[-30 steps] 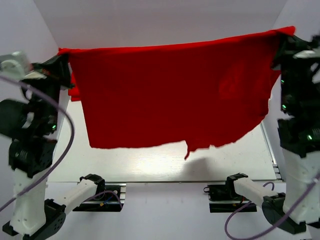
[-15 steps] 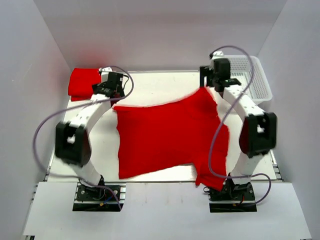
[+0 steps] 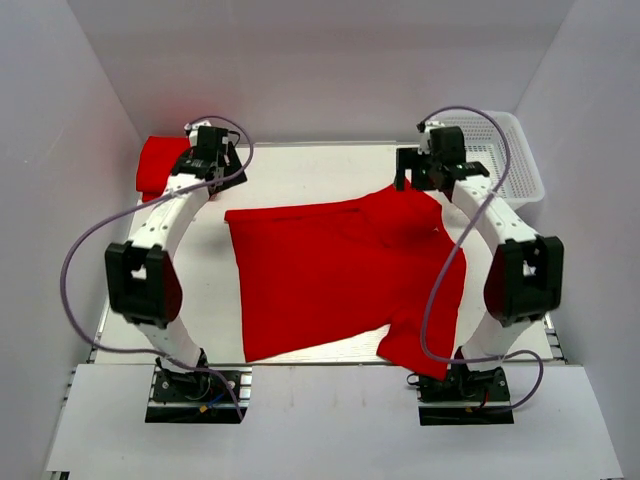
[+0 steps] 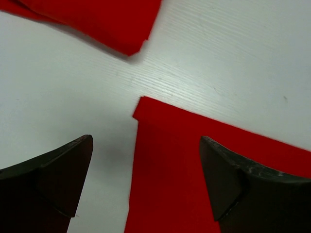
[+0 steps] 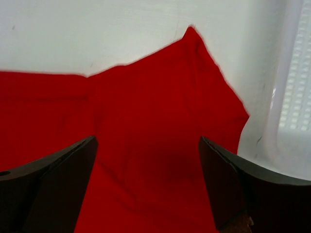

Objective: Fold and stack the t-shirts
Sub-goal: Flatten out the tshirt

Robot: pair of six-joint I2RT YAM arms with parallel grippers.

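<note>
Laid out flat on the table point(image 3: 300, 170) — one red t-shirt point(image 3: 330, 275), its near right corner reaching the table's front edge. Both arms stretched far forward, wrists bent downward. Left gripper point(image 4: 146, 145) above the shirt's far left corner, fingers wide apart, holding nothing. Right gripper point(image 5: 146, 143) likewise parted over the far right corner, beside a white basket point(image 5: 291, 97). Folded red shirt point(image 3: 158, 165) at far left.

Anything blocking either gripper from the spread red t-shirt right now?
Nothing visible. The left gripper hangs open over the far-left corner of the spread t-shirt, and the right gripper, also open, over its far-right corner. The white basket sits off to the right; the folded red t-shirt lies apart at far left.
</note>
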